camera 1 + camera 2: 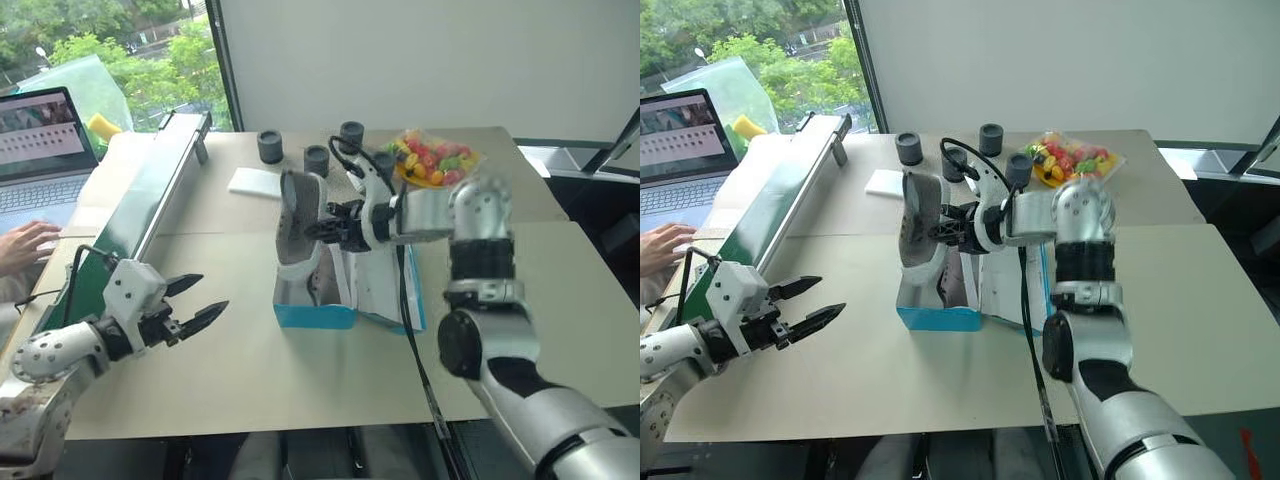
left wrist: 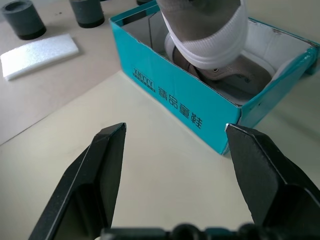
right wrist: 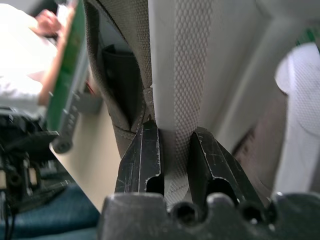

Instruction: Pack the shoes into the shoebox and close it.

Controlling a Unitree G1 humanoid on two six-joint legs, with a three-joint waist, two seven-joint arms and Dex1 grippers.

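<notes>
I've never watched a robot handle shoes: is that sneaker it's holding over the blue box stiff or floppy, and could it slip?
The sneaker probably keeps its shape: held by its edge in the right gripper, it stands upright without sagging. The fabric looks soft where pinched, so it may swing. Likely light, since a thin grip carries it above the shoebox.

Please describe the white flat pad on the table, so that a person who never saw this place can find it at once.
On the wide beige table, look behind the bright blue cardboard shoebox, toward the window. There the flat white rectangular foam pad lies, in front of a dark grey cylinder. Unlike the upright grey cylinders near it, it is white, thin and lies flat.
</notes>
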